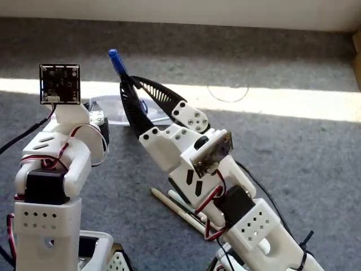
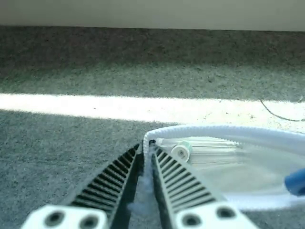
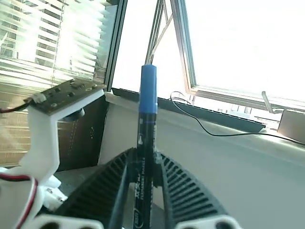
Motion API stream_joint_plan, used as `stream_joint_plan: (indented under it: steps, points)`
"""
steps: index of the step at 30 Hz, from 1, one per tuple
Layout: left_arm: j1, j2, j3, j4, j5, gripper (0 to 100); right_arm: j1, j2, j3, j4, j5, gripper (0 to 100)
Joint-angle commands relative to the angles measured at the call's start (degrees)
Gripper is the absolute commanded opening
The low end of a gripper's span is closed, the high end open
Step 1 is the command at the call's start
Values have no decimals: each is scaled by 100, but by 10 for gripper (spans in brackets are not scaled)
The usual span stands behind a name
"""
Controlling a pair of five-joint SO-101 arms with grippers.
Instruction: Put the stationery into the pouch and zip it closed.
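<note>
Two-armed now. Pinching the pouch (image 2: 214, 129) rim with the left gripper (image 2: 145, 151), jaws pressed together on it; risking a slip there, letting the mouth sag shut. Clamping the marker (image 1: 115, 61) in the right gripper (image 1: 127, 86), jaws tight on its barrel, holding it tilted over the pouch; risking a skewed release missing the mouth. Leaving a pen (image 1: 169, 202) lying on the carpet (image 1: 293, 169).

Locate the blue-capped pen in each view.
High view: pen held in the right fingers, near the pouch.
Left wrist view: blue bit by the pouch; cannot tell if it's the pen.
Right wrist view: clamped between the fingers, cap up.
Landmark: left arm's camera board, in high and right wrist views.
</note>
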Motion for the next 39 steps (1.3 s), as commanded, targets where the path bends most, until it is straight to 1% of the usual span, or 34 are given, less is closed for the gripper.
stream_joint_plan:
  steps: [1,10,12,15,16,22,27,30,35,39]
  points:
    - [75,198,268,18,-79,10,-40,92,-48,-330,0,5]
    - [75,198,259,18,-79,10,-31,804,-66,-338,18,5]
    - [75,198,259,26,-79,10,-31,875,-31,-338,360,5]
    - [66,198,259,26,-79,10,-66,884,-22,-295,1196,5]
    - [66,198,259,26,-79,10,-66,884,-4,-286,1310,5]
    - [-40,198,259,9,-79,10,-48,875,84,-242,1336,5]
    - [-154,198,251,-9,-79,10,-40,875,13,875,1327,5]
    - [-145,198,251,-9,-79,10,-31,743,-145,1103,1327,11]
    - [-145,198,251,-9,-79,10,-31,470,-224,1499,1327,74]
    - [-145,198,251,-9,-79,10,-31,303,-224,1569,1327,78]
